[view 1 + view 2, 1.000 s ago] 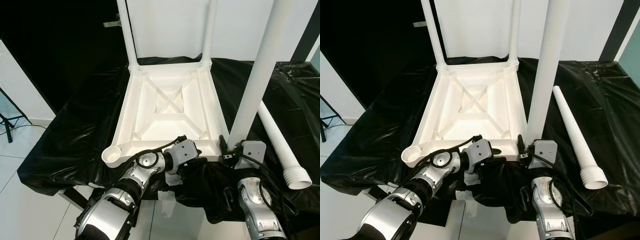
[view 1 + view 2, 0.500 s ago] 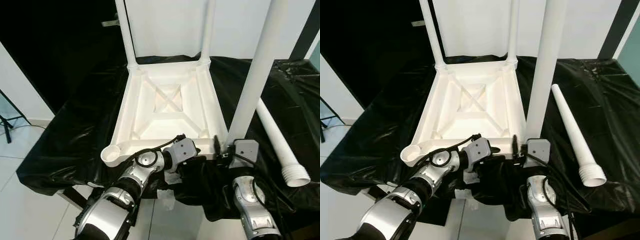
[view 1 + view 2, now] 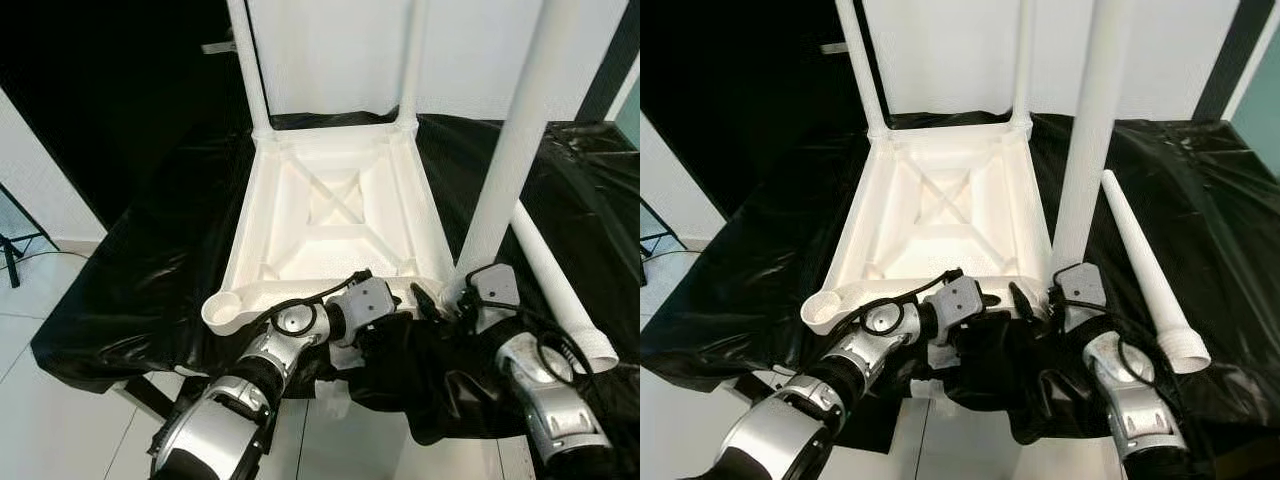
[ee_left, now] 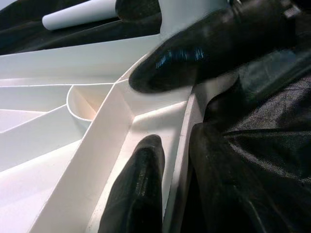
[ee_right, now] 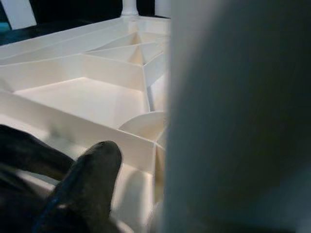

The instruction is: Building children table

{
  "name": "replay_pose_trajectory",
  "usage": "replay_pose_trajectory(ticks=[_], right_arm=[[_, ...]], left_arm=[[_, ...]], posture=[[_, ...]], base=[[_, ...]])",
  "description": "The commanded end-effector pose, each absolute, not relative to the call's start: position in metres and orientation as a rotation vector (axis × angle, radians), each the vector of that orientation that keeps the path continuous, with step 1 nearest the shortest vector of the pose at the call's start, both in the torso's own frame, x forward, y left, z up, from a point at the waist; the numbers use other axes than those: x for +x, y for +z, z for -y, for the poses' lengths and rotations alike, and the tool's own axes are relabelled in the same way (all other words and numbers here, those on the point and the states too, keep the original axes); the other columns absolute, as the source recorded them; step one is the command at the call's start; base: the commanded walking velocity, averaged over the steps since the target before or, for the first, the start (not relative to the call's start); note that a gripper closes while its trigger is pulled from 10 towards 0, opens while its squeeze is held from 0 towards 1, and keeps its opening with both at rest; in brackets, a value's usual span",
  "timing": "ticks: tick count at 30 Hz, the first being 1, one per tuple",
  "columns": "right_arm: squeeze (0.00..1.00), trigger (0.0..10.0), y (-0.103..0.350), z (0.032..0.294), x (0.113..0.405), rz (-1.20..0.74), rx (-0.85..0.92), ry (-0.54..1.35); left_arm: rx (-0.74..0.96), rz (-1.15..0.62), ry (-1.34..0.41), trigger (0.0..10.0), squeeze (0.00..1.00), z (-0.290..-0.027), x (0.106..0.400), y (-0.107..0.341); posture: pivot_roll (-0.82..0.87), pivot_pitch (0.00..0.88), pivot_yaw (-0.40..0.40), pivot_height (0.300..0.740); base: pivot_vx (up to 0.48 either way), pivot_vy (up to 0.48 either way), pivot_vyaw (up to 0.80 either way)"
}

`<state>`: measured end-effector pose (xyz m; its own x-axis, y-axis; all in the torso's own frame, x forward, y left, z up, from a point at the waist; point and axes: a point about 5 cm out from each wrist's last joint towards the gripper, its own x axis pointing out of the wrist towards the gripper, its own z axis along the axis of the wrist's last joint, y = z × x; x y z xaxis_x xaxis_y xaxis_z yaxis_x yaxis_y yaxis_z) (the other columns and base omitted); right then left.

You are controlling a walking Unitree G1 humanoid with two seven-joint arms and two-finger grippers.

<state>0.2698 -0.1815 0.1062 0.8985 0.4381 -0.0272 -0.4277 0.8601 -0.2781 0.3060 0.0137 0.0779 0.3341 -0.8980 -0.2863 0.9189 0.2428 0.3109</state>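
The white tabletop (image 3: 330, 235) lies upside down on a black-covered table. Two white legs (image 3: 247, 60) (image 3: 412, 60) stand in its far corners. A third leg (image 3: 510, 150) stands upright at the near right corner, and my right gripper (image 3: 450, 298) is open around its base; in the right wrist view the leg (image 5: 238, 121) sits beside one finger (image 5: 87, 179). My left gripper (image 3: 385, 325) is at the tabletop's near edge, with one finger (image 4: 141, 184) inside the rim (image 4: 116, 121) and the other across it. The near left socket (image 3: 222, 308) is empty.
A loose white leg (image 3: 555, 285) lies on the black cover (image 3: 150, 270) to the right of the tabletop, its wide end towards me. A white wall stands behind the table, and pale floor shows at the left and below.
My right forearm has swung out to the right while its gripper stays around the upright leg's base. The leg has shifted slightly. The left arm has not moved.
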Motion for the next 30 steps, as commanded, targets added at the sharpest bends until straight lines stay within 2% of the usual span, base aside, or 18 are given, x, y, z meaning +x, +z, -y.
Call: replay_pose_trajectory(ticks=[1,7,14,17,19,20,23,25,27,30], right_arm=[[0.00,0.0,0.099,0.166,0.261,-0.009,-0.262,0.617],[0.00,0.0,0.093,0.165,0.254,-0.051,-0.262,0.688],[0.00,0.0,0.079,0.165,0.251,-0.114,-0.229,0.659],[0.00,0.0,0.065,0.154,0.246,-0.083,-0.186,0.369],[0.00,0.0,0.065,0.154,0.246,-0.083,-0.186,0.369],[0.00,0.0,0.062,0.152,0.241,-0.062,-0.161,0.261],[0.00,0.0,0.061,0.151,0.238,-0.050,-0.144,0.197],[0.00,0.0,0.069,0.158,0.240,0.009,-0.076,0.012],[0.00,0.0,0.079,0.161,0.248,0.064,-0.041,-0.092],[0.00,0.0,0.080,0.161,0.251,0.071,-0.034,-0.103]], left_arm=[[0.486,-0.248,-1.221,10.0,0.00,-0.025,0.291,0.041],[0.485,-0.247,-1.218,10.0,0.00,-0.024,0.292,0.042],[0.483,-0.250,-1.216,10.0,0.00,-0.025,0.291,0.040],[0.485,-0.251,-1.216,10.0,0.00,-0.026,0.291,0.040],[0.485,-0.251,-1.216,10.0,0.00,-0.026,0.291,0.040],[0.487,-0.249,-1.213,10.0,0.00,-0.027,0.292,0.041],[0.488,-0.247,-1.210,10.0,0.00,-0.027,0.293,0.042],[0.492,-0.249,-1.209,10.0,0.00,-0.029,0.293,0.042],[0.494,-0.254,-1.214,10.0,0.00,-0.030,0.292,0.040],[0.494,-0.254,-1.216,10.0,0.00,-0.029,0.292,0.040]], posture=[[-0.12,0.000,0.054,0.740],[-0.11,0.000,0.051,0.740],[-0.11,0.000,0.054,0.740],[-0.11,0.000,0.053,0.740],[-0.11,0.000,0.053,0.740],[-0.09,0.000,0.052,0.740],[-0.09,0.000,0.052,0.740],[-0.10,0.000,0.061,0.740],[-0.10,0.000,0.062,0.740],[-0.10,0.000,0.062,0.740]], base=[[0.000,0.000,0.00],[0.000,0.000,0.00],[0.000,0.000,0.00],[0.000,0.000,0.00],[0.000,0.000,0.00],[0.000,0.000,0.00],[0.000,0.000,0.00],[0.000,0.000,0.00],[0.000,0.000,0.00],[0.000,0.000,0.00]])
